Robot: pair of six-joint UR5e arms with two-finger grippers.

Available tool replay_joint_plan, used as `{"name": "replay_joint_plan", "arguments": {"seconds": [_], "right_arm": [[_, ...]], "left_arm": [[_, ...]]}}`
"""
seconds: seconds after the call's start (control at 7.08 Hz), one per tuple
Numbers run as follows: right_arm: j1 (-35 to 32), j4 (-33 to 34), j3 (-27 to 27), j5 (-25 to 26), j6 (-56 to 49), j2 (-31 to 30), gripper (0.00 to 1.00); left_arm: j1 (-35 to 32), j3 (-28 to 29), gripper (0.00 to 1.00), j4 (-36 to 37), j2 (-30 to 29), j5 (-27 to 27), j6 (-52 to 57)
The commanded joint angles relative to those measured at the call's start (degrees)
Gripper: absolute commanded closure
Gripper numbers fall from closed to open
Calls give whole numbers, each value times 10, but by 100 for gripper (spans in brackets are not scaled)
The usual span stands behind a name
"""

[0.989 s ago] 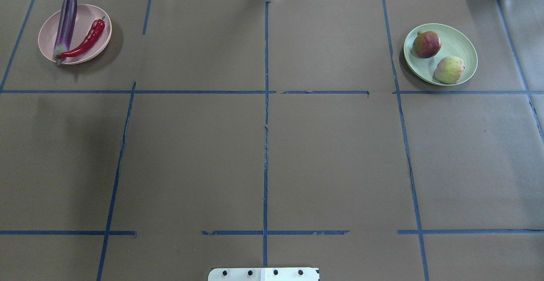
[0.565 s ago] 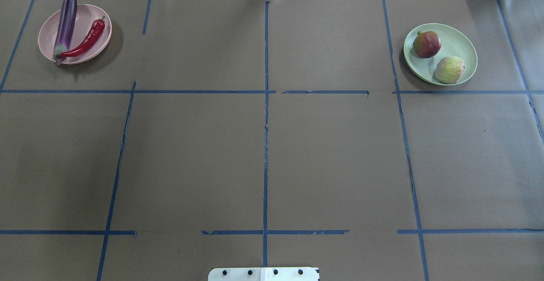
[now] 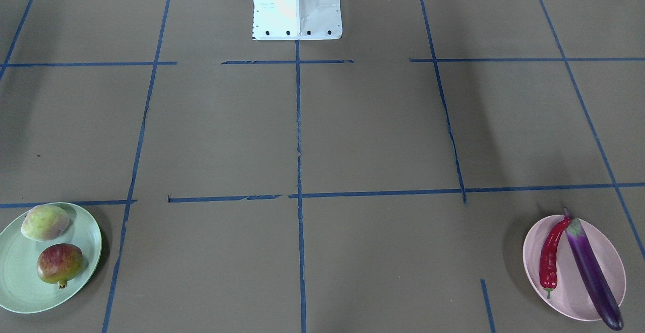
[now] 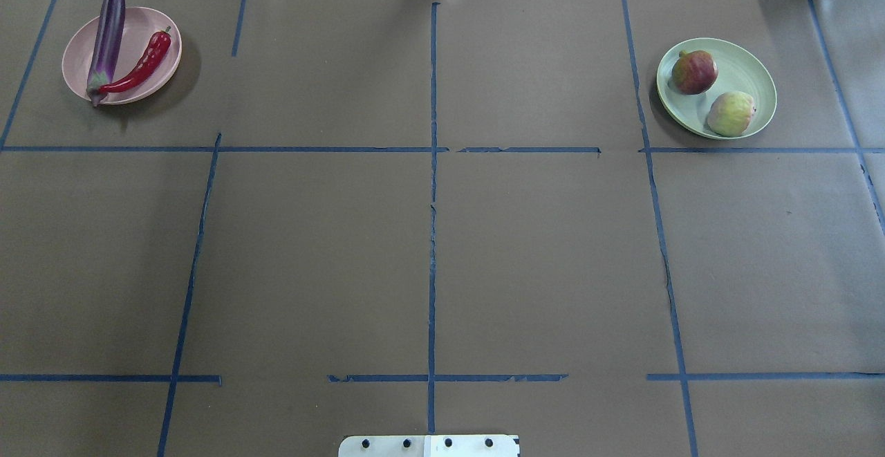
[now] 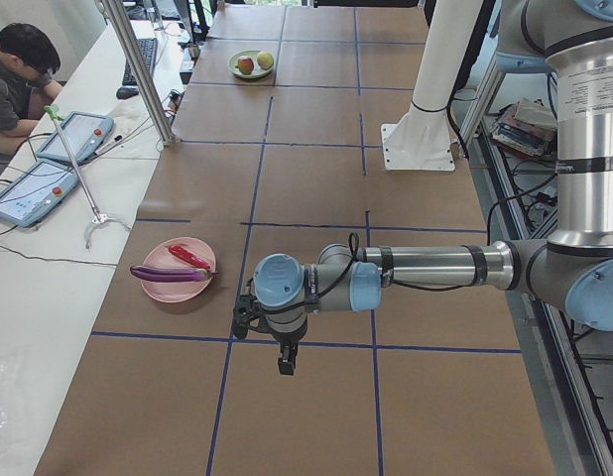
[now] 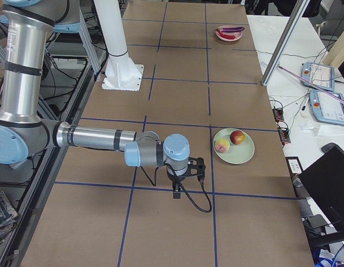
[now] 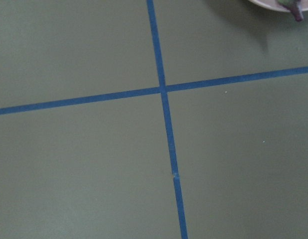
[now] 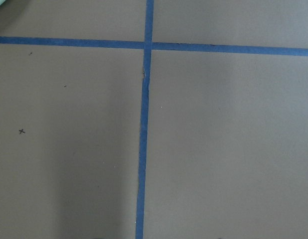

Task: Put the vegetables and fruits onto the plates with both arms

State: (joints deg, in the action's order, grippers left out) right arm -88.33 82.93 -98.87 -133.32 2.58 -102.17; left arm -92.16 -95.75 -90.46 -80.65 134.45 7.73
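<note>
The purple eggplant (image 4: pixel 107 39) and the red chili pepper (image 4: pixel 142 66) lie on the pink plate (image 4: pixel 155 63) at the far left. The red-blushed fruit (image 4: pixel 695 72) and the pale green-pink fruit (image 4: pixel 730 114) sit on the mint green plate (image 4: pixel 750 70) at the far right. My left gripper (image 5: pixel 285 362) shows only in the exterior left view, above the table near the pink plate (image 5: pixel 168 290). My right gripper (image 6: pixel 176 193) shows only in the exterior right view, near the green plate (image 6: pixel 241 151). I cannot tell whether the left one is open or shut; the right one is open.
The brown table carries a grid of blue tape lines (image 4: pixel 432 166). The white robot base (image 3: pixel 297 5) stands at the near middle edge. A person (image 5: pixel 19 79) sits at a side bench with tablets (image 5: pixel 34 188). A metal post (image 5: pixel 138 69) stands at the far edge.
</note>
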Motion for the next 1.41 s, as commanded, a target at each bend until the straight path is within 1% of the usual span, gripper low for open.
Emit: {"name": "replay_joint_plan", "arguments": {"seconds": [0.0,0.28,0.57,1.27], "right_arm": [[-2,21,-17,3,0,-11,0],[-2,20,-18,1,-7,-14,0],[-3,30,-45,0,-7,-13,0],[-1,22,-41,-1,-6,-17,0]], "left_arm": [[-1,-2,0,-65,29,-2,-5],[0,2,0,-67,31,-4,-3],[1,5,0,-67,31,-4,-2],[1,0,0,-67,31,-4,-2]]}}
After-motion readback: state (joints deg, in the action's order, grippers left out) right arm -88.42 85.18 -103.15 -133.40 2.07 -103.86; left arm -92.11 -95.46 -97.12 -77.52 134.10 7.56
